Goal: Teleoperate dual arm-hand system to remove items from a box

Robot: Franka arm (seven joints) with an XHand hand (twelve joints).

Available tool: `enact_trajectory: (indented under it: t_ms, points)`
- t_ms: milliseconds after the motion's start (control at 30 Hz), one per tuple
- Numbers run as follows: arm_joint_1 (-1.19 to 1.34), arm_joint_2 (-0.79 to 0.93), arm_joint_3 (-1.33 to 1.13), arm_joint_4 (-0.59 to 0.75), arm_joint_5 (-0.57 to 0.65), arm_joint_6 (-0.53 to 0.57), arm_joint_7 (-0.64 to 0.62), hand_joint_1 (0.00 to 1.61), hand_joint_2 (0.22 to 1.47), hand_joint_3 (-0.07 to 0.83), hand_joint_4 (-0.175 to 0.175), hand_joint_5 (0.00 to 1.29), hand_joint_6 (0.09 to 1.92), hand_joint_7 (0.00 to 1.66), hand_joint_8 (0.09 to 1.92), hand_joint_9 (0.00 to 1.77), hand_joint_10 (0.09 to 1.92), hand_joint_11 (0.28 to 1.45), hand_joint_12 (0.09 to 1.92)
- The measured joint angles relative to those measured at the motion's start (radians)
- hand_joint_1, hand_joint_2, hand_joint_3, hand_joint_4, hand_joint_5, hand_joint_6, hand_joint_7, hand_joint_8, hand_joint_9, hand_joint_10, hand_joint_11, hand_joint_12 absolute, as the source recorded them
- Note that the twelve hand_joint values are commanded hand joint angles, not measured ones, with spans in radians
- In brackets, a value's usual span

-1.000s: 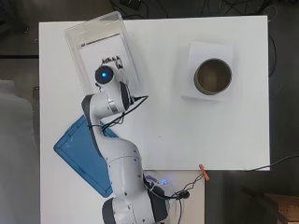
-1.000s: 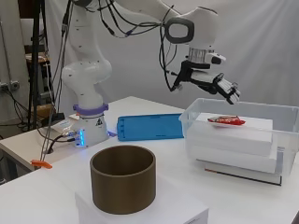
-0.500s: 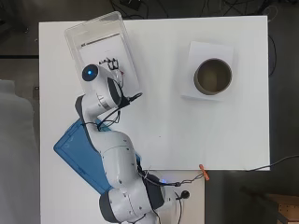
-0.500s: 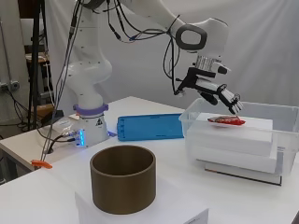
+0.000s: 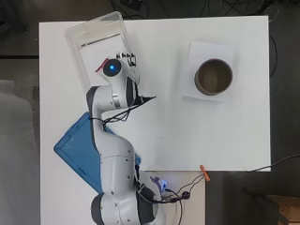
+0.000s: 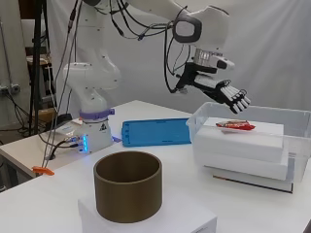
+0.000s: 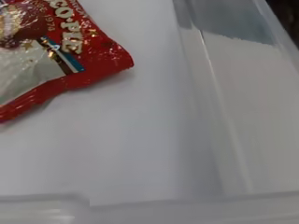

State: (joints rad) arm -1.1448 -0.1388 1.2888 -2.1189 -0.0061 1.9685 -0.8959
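A clear plastic box [image 5: 75,37] [image 6: 296,121] stands at the table's far left corner, holding white foam blocks [image 6: 243,143]. A flat red snack packet [image 6: 235,125] [image 7: 42,60] lies on top of the foam; in the overhead view only its tip [image 5: 100,67] shows beside the arm. My hand [image 6: 224,91] hovers above the box's near rim, just over and beside the packet, fingers [image 5: 127,58] straight and spread, touching nothing. The wrist view looks down on the packet, the foam and the box wall [image 7: 219,121].
A brown cardboard ring [image 5: 213,76] [image 6: 127,191] sits on a white sheet [image 5: 196,51] at the right. The blue box lid [image 5: 77,150] [image 6: 154,132] lies flat near the arm's base. An orange clip [image 5: 204,172] rests at the table's near edge.
The arm has shifted a little sideways over the box, and the hand has stayed at about the same height. The packet and box have not moved.
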Motion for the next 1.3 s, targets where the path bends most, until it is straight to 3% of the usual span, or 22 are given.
enact_trajectory:
  t_ms: [133, 233, 400, 633, 667, 700, 733, 767, 800, 833, 867, 933, 1000, 1133, 1167, 1233, 1267, 1300]
  points:
    - [-0.146, -0.108, 0.229, -0.001, 0.061, 0.0, -0.026, 0.28, 0.86, 0.0, -0.036, 0.17, 0.09, 0.25, 0.09, 0.37, 0.09, 0.48, 0.09]
    - [-0.212, -0.222, 0.368, -0.001, 0.098, 0.001, -0.048, 0.29, 0.88, 0.002, -0.023, 0.25, 0.09, 0.37, 0.09, 0.46, 0.09, 0.5, 0.09]
    - [-0.341, -0.281, 0.416, 0.014, 0.239, -0.022, -0.149, 0.28, 0.89, 0.0, -0.02, 0.28, 0.09, 0.38, 0.09, 0.47, 0.09, 0.52, 0.09]
    - [-0.413, -0.33, 0.461, 0.048, 0.266, -0.058, -0.202, 0.37, 0.91, 0.005, -0.011, 0.3, 0.09, 0.44, 0.09, 0.54, 0.09, 0.57, 0.09]
    - [-0.413, -0.333, 0.462, 0.047, 0.264, -0.057, -0.202, 0.48, 0.94, 0.007, 0.009, 0.39, 0.09, 0.47, 0.09, 0.58, 0.09, 0.59, 0.09]
    - [-0.415, -0.339, 0.468, 0.049, 0.263, -0.058, -0.194, 0.67, 1.03, 0.009, 0.072, 0.57, 0.43, 0.61, 0.09, 0.7, 0.09, 0.63, 0.09]
    - [-0.426, -0.353, 0.481, 0.057, 0.263, -0.064, -0.184, 0.89, 1.1, -0.018, 0.069, 0.71, 0.78, 0.78, 0.35, 0.93, 0.25, 0.7, 0.28]
    - [-0.444, -0.37, 0.499, 0.067, 0.262, -0.071, -0.179, 0.97, 1.16, -0.019, 0.061, 0.76, 1.05, 0.87, 0.82, 1.06, 0.78, 0.77, 0.78]
    - [-0.46, -0.385, 0.514, 0.076, 0.259, -0.076, -0.18, 1.05, 1.2, -0.012, 0.008, 0.76, 1.16, 0.86, 1.15, 1.09, 1.22, 0.79, 1.17]
    - [-0.474, -0.393, 0.524, 0.081, 0.254, -0.081, -0.18, 1.12, 1.22, -0.007, -0.067, 0.75, 1.17, 0.85, 1.35, 1.09, 1.47, 0.78, 1.41]
    - [-0.473, -0.393, 0.521, 0.082, 0.253, -0.088, -0.179, 1.17, 1.22, -0.005, -0.118, 0.75, 1.15, 0.84, 1.43, 1.07, 1.56, 0.75, 1.51]
    - [-0.439, -0.393, 0.469, 0.08, 0.283, -0.101, -0.213, 1.21, 1.21, -0.004, -0.162, 0.77, 1.08, 0.88, 1.43, 1.07, 1.46, 0.7, 1.55]
    - [-0.378, -0.401, 0.38, 0.08, 0.329, -0.116, -0.259, 1.22, 1.2, -0.001, -0.173, 0.78, 1.06, 0.89, 1.41, 1.08, 1.34, 0.66, 1.49]
    - [-0.163, -0.445, -0.022, 0.089, 0.458, -0.184, -0.385, 1.23, 1.19, -0.001, -0.175, 0.83, 0.97, 0.88, 1.43, 1.03, 1.48, 0.67, 1.55]
    - [-0.122, -0.454, -0.125, 0.09, 0.483, -0.219, -0.394, 1.22, 1.18, -0.002, -0.154, 0.84, 0.97, 0.91, 1.37, 1.04, 1.4, 0.67, 1.53]
    - [-0.058, -0.466, -0.321, 0.092, 0.528, -0.283, -0.414, 1.19, 1.18, -0.001, -0.023, 0.83, 1.13, 0.92, 1.19, 1.07, 1.03, 0.63, 1.37]
    - [-0.038, -0.471, -0.388, 0.091, 0.546, -0.303, -0.418, 1.25, 1.16, -0.001, -0.027, 0.84, 1.14, 0.92, 1.07, 1.07, 1.02, 0.62, 1.3]
    - [-0.016, -0.477, -0.457, 0.085, 0.564, -0.325, -0.423, 1.3, 1.15, 0.001, -0.081, 0.82, 1.17, 0.9, 1.03, 1.05, 1.06, 0.61, 1.24]
